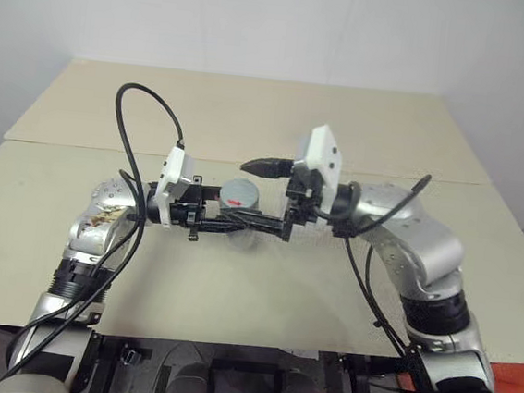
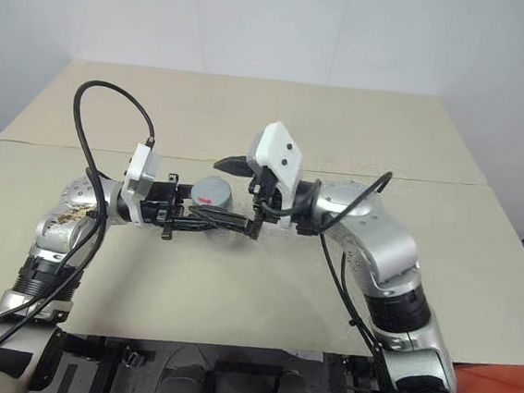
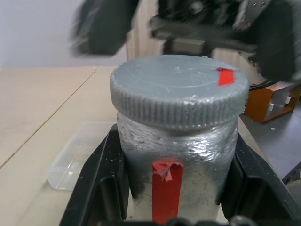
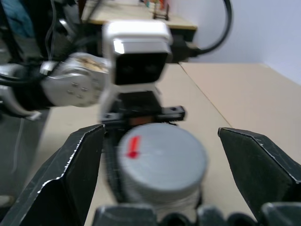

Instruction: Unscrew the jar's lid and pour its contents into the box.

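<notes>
Over the beige tabletop, your left gripper squeezes the jar. Your right gripper is wide apart around the lid. You haven't unscrewed it or poured yet.

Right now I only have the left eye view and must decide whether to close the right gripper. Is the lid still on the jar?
Observer: Yes. The grey lid sits screwed on the jar, a red mark on its top.
Operator: Is the left gripper gripping firmly?
Observer: The left gripper is shut on the jar's body, below the lid.
Operator: And the right?
Observer: The right gripper is open, one finger on each side of the lid, not touching.
Operator: Where's the box?
Observer: The clear box lies on the table beyond the jar.
</notes>
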Robot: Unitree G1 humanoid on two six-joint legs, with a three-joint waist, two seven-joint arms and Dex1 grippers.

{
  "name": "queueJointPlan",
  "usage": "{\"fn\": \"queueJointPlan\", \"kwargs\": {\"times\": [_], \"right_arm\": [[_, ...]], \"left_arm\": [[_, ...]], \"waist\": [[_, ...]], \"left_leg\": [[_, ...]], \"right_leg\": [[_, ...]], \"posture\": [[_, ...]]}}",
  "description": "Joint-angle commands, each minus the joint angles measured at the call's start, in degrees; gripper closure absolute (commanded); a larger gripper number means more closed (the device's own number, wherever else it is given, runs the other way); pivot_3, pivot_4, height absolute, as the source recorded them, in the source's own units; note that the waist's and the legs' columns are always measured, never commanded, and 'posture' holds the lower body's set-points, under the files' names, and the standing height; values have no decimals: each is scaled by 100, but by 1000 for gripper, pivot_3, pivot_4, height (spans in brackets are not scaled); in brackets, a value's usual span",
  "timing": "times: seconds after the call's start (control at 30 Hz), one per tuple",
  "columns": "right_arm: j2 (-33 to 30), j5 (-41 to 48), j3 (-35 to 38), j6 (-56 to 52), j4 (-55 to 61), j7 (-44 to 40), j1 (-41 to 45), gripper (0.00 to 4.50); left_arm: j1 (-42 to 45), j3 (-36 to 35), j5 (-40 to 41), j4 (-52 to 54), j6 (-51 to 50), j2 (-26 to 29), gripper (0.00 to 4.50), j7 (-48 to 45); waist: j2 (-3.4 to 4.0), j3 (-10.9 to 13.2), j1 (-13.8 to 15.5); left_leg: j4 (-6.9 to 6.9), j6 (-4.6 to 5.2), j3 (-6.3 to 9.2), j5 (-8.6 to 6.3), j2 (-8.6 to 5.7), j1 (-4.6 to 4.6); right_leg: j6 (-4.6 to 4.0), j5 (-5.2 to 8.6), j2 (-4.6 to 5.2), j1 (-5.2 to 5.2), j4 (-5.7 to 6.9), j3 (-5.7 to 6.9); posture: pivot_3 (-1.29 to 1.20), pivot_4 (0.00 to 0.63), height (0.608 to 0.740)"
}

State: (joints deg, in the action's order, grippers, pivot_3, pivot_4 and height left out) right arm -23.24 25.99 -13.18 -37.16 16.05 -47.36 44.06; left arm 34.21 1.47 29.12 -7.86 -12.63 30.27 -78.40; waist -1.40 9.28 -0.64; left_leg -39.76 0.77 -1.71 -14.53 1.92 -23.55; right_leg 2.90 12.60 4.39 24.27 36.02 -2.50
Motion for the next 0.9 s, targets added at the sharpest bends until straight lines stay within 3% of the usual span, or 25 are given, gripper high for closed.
{"fn": "queueJointPlan", "kwargs": {"times": [0.03,0.3,0.9], "right_arm": [[105,-148,-16,280,-130,-20,184,17],[269,-167,173,380,-457,-136,249,17],[-485,236,849,355,-319,-474,-233,17]], "left_arm": [[105,-48,12,113,74,38,2467,-34],[41,-64,16,197,73,83,2467,-12],[8,-58,42,216,41,173,2467,-120]], "waist": [[0,0,1],[0,0,-16],[1,1,-11]], "left_leg": [[-1,0,0,0,-1,-2],[0,0,0,0,1,0],[0,0,0,0,1,0]], "right_leg": [[0,0,1,1,0,0],[0,0,-1,1,3,0],[0,0,-1,2,2,-1]], "posture": [[0,150,740],[0,150,740],[0,150,740]]}}
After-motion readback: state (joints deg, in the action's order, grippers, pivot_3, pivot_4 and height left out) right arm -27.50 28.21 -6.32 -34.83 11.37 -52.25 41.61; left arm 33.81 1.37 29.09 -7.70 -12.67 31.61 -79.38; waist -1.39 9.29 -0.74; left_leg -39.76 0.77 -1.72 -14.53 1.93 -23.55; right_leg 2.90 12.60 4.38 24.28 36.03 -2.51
